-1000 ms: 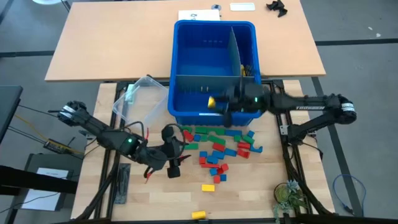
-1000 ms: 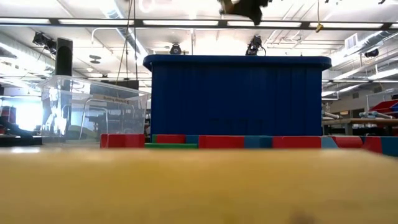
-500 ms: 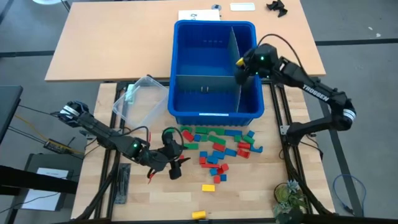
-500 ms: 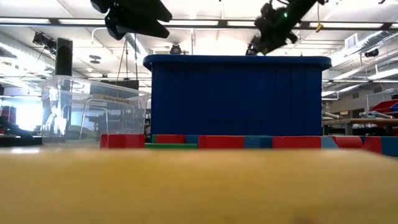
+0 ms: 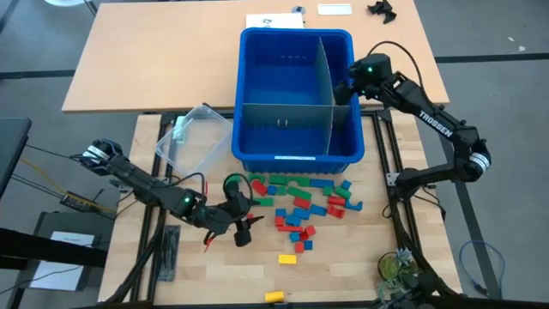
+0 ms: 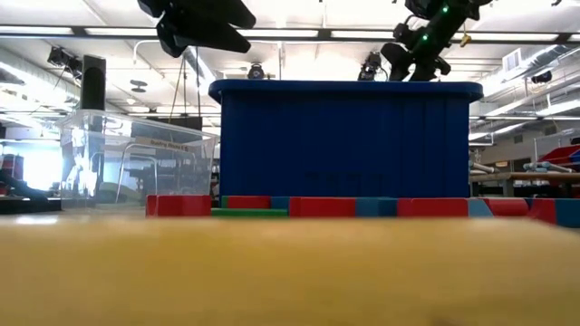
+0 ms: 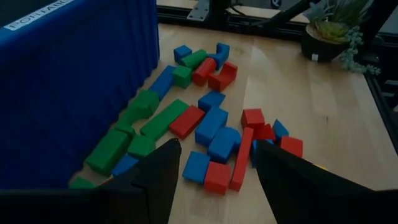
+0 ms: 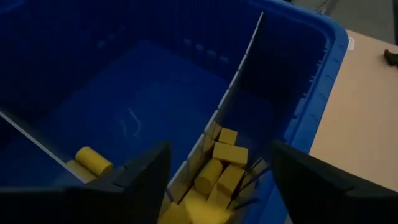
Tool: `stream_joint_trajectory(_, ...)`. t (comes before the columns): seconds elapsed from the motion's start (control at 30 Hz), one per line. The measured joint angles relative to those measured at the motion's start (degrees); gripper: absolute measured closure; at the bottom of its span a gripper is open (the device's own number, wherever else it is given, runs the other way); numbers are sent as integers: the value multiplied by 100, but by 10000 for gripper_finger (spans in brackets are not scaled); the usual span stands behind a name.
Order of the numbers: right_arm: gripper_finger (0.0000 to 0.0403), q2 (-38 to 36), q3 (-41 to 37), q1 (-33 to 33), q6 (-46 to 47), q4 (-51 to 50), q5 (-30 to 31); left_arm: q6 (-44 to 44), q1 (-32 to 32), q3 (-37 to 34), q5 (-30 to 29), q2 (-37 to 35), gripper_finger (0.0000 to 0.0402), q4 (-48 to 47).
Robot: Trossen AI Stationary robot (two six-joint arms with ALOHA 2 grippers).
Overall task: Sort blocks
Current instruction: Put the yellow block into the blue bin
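Progress: judged partly done; yellow blocks lay heaped in the bin's narrow right compartment, and one yellow cylinder lay in another compartment, against the divider.
Remaining: most blocks, red, blue and green, were spread on the table just in front of the bin; two yellow ones lay apart, nearer the table's front edge.
Right gripper: over the bin's right compartment, fingers spread, nothing between them.
Left gripper: well above the table at the left end of the spread, fingers parted, empty.
Long axes: mixed; in the left wrist view a long green block and a long red one lay flat at different angles, with no common direction.
Cylinder axis: flat on its side, roughly along the divider.
Tub: left of the bin; no blocks visible in it.
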Motion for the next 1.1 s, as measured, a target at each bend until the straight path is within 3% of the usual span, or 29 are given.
stream_joint_trajectory(0.13, 95, -58, -4, 44, -65, -156, -304, 0, 4, 0, 3, 0, 184, -2)
stream_joint_trajectory(0.23, 88, -254, 25, 263, -68, -474, -1025, -4, 2, 0, 113, 0, 184, 5)
stream_joint_trajectory(0.33, 90, -577, 35, 826, -87, -829, -1800, 12, 2, 0, 245, 0, 184, 83)
stream_joint_trajectory(0.43, 97, -901, 38, 1717, -66, -1226, -2064, 126, 2, 2, 390, 52, 184, 206)
stream_joint_trajectory(0.57, 107, -1088, 42, 3238, 335, -1539, -1916, 142, 2, 5, 452, 95, 184, 218)
stream_joint_trajectory(0.8, 120, -566, 42, 5583, 862, -1218, -846, 149, 2, 4, 455, 107, 184, 205)
stream_joint_trajectory(0.93, 123, -12, 42, 6354, 947, -694, -571, 144, -1, 4, 455, 107, 184, 198)
stream_joint_trajectory(1.1, 123, 829, 42, 6853, 969, -69, -564, 153, -1, 4, 479, 107, 184, 190)
